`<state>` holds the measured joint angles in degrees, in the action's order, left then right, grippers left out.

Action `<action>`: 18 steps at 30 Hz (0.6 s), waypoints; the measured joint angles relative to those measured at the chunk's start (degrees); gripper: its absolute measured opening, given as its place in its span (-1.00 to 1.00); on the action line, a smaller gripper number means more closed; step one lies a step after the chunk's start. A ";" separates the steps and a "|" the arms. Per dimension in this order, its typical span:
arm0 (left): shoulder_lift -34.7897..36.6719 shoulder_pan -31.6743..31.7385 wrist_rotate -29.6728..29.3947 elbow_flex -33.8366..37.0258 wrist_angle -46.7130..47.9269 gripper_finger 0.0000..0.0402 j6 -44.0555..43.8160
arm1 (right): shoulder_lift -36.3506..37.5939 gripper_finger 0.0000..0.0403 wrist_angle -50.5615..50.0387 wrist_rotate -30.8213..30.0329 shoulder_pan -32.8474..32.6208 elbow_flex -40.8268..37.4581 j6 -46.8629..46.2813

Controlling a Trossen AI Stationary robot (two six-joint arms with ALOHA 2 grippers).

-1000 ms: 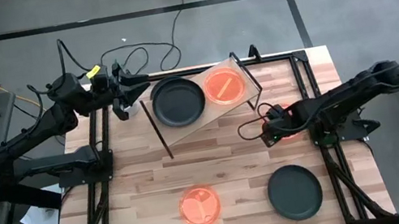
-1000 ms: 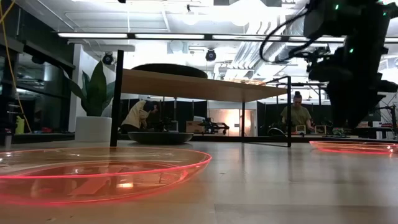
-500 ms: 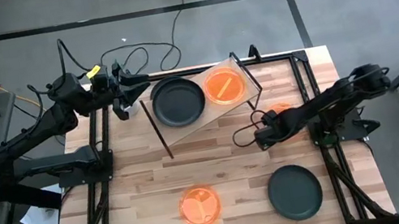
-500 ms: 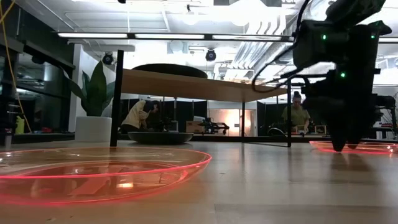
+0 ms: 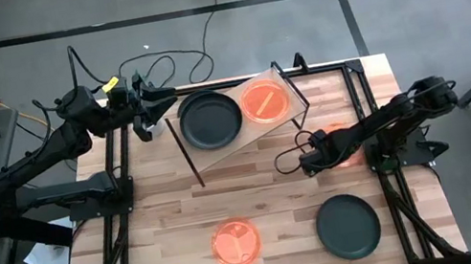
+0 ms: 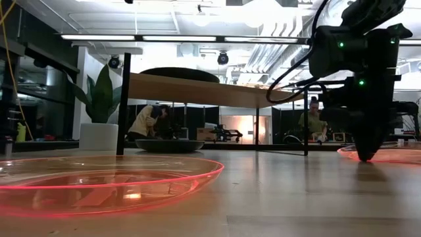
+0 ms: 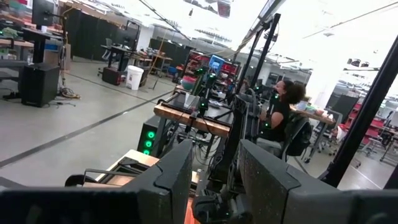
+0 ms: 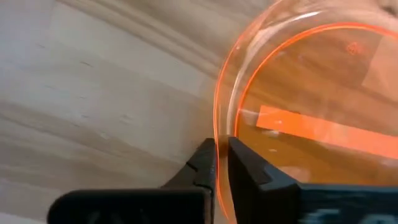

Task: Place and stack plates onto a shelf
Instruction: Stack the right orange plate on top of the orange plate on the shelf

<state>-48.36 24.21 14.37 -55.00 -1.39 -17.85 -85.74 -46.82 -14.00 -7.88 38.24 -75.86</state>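
My right gripper stands low over the table's right half, shut on a translucent orange plate that lies mostly under its arm; both also show in the low view, gripper and plate. The light-wood shelf stands at the far middle. It carries a black plate and an orange plate, each resting flat on its base. My left gripper is open and empty, level with the shelf's left end. My right gripper pinches the orange plate's rim on the side toward the table's left, one finger outside the rim and one inside. The fingers come slanting down from the right. The plate lies on the table.
A second orange plate lies near the front middle, large in the low view. A black plate lies at the front right. Black frame rails run along both table sides. Bare wood lies between shelf and front plates.
My right gripper has come down onto the rim of the orange plate at the table's right and gone a little toward the left edge. My left arm has kept still.
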 joint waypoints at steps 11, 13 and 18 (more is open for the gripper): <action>0.00 0.02 -0.02 -0.02 0.09 -0.40 0.00 | 15.77 -1.00 -1.44 8.01 -1.95 4.37 11.35; 0.00 0.02 -0.02 -0.02 0.11 -0.40 0.00 | 19.16 -1.00 -0.91 10.65 -1.90 6.11 15.88; 0.00 0.02 -0.02 -0.02 0.11 -0.40 0.04 | 25.57 -1.00 2.65 19.34 -1.90 10.19 24.15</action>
<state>-48.36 24.23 14.35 -55.02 -1.28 -17.80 -60.17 -44.17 5.33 -9.78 48.43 -51.71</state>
